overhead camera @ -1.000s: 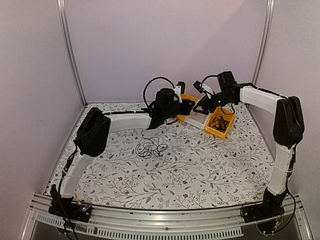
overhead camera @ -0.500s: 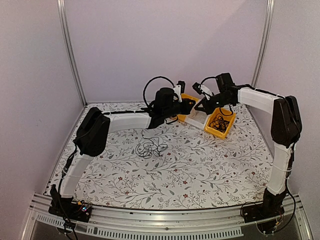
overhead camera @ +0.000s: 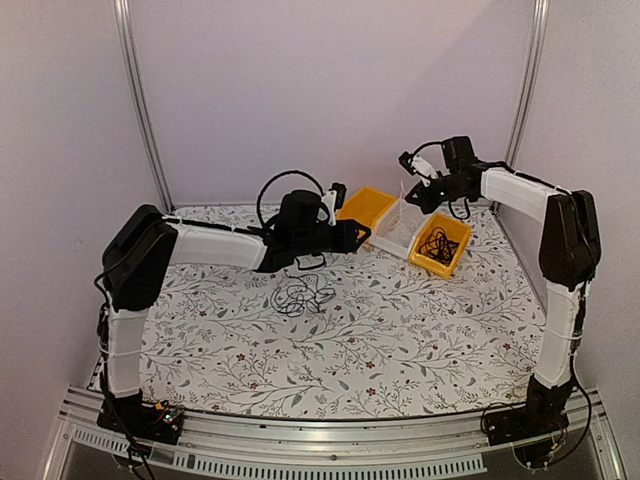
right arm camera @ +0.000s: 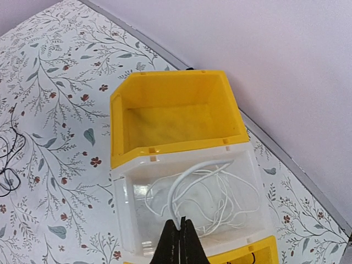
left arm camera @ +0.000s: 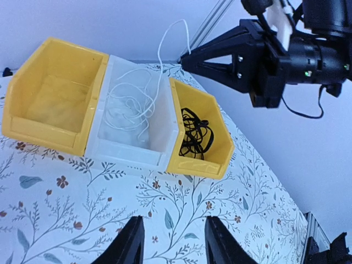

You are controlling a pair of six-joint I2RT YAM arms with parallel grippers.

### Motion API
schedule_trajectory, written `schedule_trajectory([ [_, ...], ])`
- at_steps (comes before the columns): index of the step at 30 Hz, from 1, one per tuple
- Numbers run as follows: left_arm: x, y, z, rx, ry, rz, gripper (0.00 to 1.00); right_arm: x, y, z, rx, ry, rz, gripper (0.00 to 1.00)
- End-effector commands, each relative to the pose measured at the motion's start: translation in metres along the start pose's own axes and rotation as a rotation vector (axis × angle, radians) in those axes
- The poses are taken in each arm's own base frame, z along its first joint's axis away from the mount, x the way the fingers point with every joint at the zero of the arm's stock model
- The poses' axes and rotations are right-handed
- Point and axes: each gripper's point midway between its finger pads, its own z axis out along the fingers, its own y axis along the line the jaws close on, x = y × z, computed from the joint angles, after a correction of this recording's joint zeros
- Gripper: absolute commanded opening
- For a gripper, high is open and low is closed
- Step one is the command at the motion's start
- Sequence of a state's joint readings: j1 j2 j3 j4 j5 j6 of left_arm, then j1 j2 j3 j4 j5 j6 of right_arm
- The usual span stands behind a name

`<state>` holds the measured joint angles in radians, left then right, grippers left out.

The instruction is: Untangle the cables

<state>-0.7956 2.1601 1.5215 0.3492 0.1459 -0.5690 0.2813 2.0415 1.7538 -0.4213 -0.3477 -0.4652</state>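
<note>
Right wrist shows right jaws pinching white cable (right arm camera: 190, 172) over clear bin (right arm camera: 122, 192); left jaws gape.

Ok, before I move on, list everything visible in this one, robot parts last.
left yellow bin: one, yellow, far side of table, empty
clear bin: one, translucent white, between the yellow bins
right yellow bin: one, yellow, right of clear bin
white cable: one, white, in clear bin, one end lifted
bin cables: one clump, black, in right yellow bin
loose cable clump: one, black, mid-table
tablecloth: one, white floral, covering table
left claw: one, black, open, facing bins
right claw: one, black, shut on white cable
</note>
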Motion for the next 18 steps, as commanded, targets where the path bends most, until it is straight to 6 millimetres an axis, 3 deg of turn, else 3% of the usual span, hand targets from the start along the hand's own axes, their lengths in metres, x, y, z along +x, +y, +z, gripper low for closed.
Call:
schedule_trajectory([
  [1,-0.016,-0.007,-0.055,0.003,-0.075,0.004,0.37,0.025,-0.038,0.013,0.112,0.103,-0.042,0.00],
  [5,0.002,0.004,-0.081,-0.047,-0.049,0.000,0.37,0.048,-0.039,0.036,0.094,0.167,-0.058,0.00],
  [10,0.022,0.016,-0.099,-0.081,-0.012,-0.021,0.36,0.072,-0.038,0.063,0.056,0.223,-0.023,0.00],
  [14,0.027,0.015,-0.108,-0.077,0.001,-0.034,0.36,0.080,-0.038,0.075,0.044,0.250,-0.005,0.00],
  [18,0.027,0.011,-0.115,-0.072,0.009,-0.033,0.35,0.080,-0.037,0.074,0.037,0.258,0.004,0.00],
])
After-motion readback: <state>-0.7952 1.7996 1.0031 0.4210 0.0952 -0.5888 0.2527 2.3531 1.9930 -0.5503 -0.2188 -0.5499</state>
